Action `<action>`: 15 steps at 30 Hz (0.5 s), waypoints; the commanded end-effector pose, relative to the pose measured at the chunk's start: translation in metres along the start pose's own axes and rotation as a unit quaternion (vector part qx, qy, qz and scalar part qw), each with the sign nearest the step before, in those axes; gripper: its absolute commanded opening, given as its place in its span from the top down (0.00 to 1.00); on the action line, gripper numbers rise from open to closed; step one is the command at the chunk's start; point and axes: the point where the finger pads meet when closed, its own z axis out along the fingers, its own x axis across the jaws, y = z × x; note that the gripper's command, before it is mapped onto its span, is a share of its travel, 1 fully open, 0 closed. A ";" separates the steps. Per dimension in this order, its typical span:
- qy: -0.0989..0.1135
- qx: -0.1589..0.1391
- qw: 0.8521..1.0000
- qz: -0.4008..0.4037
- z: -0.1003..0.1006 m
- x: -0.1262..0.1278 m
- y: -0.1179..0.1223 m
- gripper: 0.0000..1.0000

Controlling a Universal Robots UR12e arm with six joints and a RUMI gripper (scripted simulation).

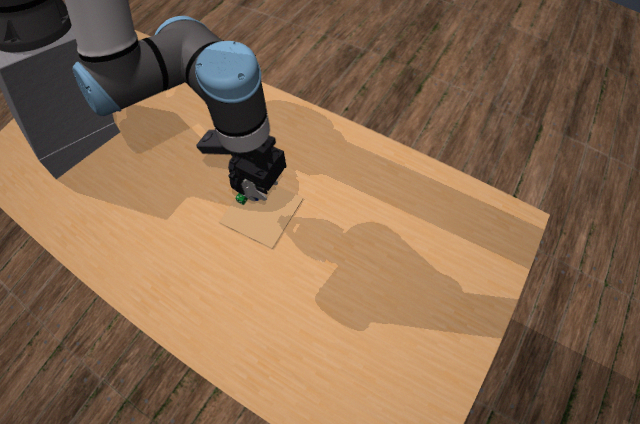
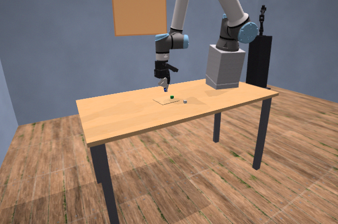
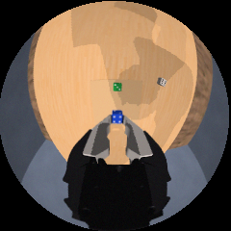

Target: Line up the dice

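My gripper [image 1: 252,196] [image 2: 165,88] [image 3: 116,115] is shut on a blue die [image 2: 165,89] [image 3: 116,116] and holds it a little above the table, over the thin tan mat [image 1: 258,230] [image 2: 163,101] [image 3: 101,94]. A green die [image 1: 240,197] [image 2: 171,96] [image 3: 117,87] sits flat on the mat near one edge, just ahead of the fingers in the wrist view. A white die [image 2: 185,101] [image 3: 163,82] lies on the bare table beside the mat; the arm hides it in the top view.
The wooden table [image 1: 206,316] [image 2: 122,118] carries the grey robot pedestal [image 1: 46,99] [image 2: 225,65] at one end. A black stand [image 2: 257,60] is behind the table. The table edges are far from the mat.
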 end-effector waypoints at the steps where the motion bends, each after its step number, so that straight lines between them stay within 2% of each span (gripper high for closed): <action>1: 0.000 -0.001 1.000 0.000 0.021 0.000 0.001 0.97; 8: 0.000 -0.001 1.000 0.000 0.048 -0.001 0.002 0.97; 15: 0.000 -0.001 1.000 0.000 0.055 -0.001 0.002 0.97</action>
